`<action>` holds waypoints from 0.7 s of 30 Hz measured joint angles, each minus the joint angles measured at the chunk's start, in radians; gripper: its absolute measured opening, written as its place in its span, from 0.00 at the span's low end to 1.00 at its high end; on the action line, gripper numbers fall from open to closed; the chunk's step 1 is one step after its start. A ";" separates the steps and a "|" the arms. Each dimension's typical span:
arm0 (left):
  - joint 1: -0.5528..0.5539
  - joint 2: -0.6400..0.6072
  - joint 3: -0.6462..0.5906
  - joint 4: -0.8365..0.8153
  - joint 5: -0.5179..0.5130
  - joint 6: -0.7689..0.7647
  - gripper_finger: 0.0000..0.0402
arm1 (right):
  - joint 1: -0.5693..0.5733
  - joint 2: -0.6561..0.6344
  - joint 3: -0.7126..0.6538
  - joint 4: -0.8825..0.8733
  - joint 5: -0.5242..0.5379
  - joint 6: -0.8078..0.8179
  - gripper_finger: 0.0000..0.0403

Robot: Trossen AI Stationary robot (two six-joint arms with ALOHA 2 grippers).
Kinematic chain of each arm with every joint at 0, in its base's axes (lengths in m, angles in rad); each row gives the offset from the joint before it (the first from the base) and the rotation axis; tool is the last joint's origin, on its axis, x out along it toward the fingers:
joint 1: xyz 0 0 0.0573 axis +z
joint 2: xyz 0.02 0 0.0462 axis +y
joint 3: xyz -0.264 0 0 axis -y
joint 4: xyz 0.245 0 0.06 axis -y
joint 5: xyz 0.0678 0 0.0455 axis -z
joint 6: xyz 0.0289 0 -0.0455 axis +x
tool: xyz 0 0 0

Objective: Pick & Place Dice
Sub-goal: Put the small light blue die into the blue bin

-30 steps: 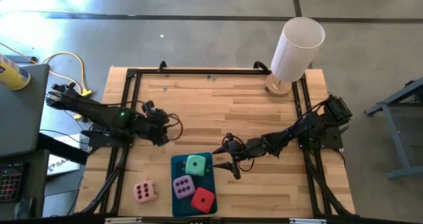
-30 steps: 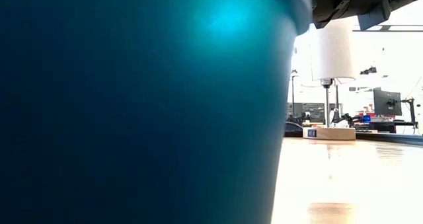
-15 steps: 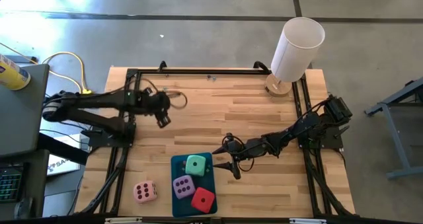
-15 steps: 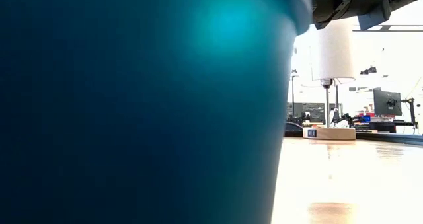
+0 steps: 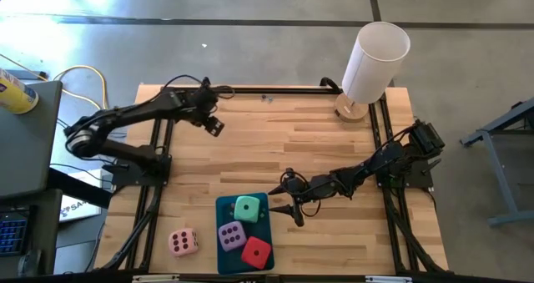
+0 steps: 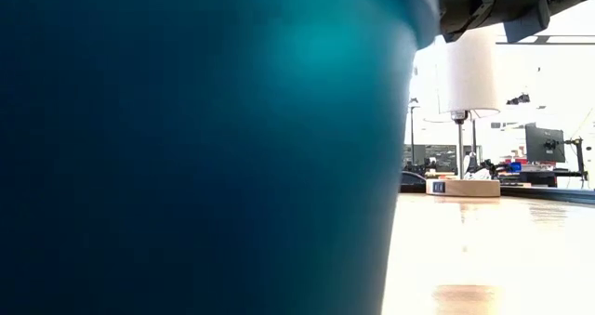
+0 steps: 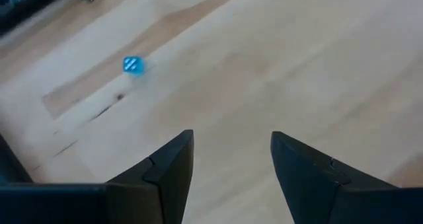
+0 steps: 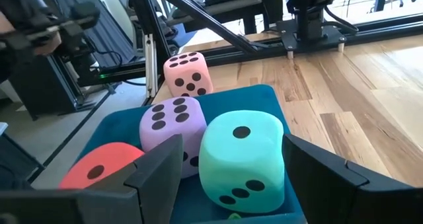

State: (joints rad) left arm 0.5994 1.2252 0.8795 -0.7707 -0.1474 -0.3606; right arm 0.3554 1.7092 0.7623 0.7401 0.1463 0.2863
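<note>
Dice: I see mint green die [image 8: 242, 159], lilac die [image 8: 173, 122], red die [image 8: 100, 173] in teal tray [image 5: 220, 208]; pink die [image 5: 183, 242] on table
Right gripper [image 5: 289, 210]: fingers apart, empty, beside mint die
Left gripper [image 5: 214, 125]: fingers apart, empty

A robotics lab or workshop space.

The wooden table [image 5: 275, 141] stands in a black metal frame [image 5: 250, 91] on a grey concrete floor [image 5: 250, 32]. Beyond it the low view shows a monitor [image 6: 544, 143] on a desk, and yellow cables [image 5: 83, 74] lie beside the table.

Four large dice [image 5: 245, 232], one teal tray [image 5: 224, 251], one white cylinder [image 5: 375, 61], one small blue die [image 7: 133, 65].
</note>
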 joint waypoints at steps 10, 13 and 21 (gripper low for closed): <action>0.117 0.166 0.000 0.061 -0.043 -0.061 0.48 | 0.000 0.000 0.000 -0.011 0.000 -0.002 0.62; 0.150 0.193 0.000 0.111 -0.041 -0.061 0.48 | 0.000 0.000 0.000 -0.012 0.000 -0.003 0.62; 0.242 0.252 0.000 0.158 -0.014 -0.135 0.48 | 0.000 0.000 0.000 -0.012 0.002 -0.003 0.62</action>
State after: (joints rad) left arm 0.8415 1.4776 0.8791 -0.6125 -0.1619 -0.4953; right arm 0.3553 1.7092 0.7621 0.7280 0.1484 0.2832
